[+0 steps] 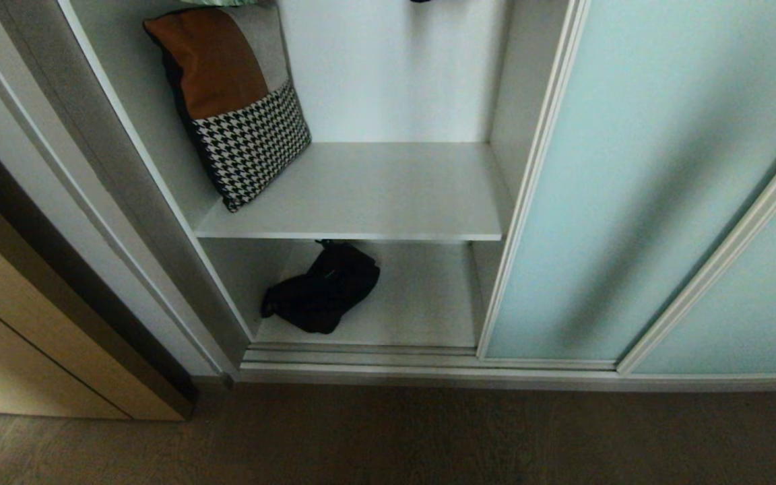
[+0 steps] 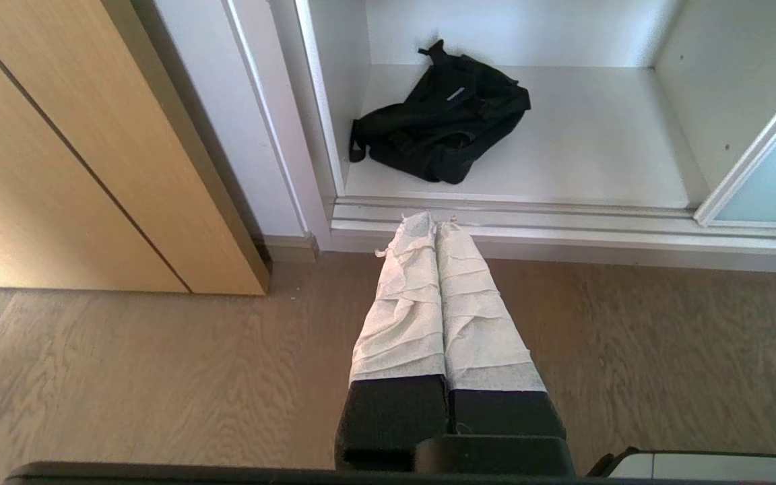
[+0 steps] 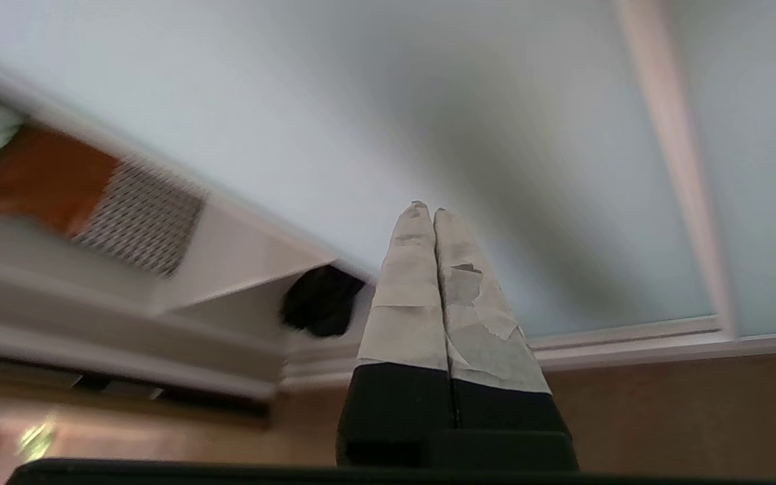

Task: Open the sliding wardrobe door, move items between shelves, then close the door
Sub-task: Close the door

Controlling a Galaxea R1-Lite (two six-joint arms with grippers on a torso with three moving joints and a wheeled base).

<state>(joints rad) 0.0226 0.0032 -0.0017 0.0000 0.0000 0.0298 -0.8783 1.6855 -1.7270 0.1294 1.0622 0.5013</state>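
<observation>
Wardrobe compartment with the door slid to the right, leaving the shelves exposed. The black bundle lies on the bottom shelf, toward its left front. A cushion leans against the left wall on the upper shelf. The left gripper, fingers pressed together and holding nothing, hangs over the floor just before the wardrobe's track. The right gripper, fingers likewise closed and empty, points at the frosted door panel.

Grey-brown wood-grain floor meets a tan wood-grain cabinet panel at left.
</observation>
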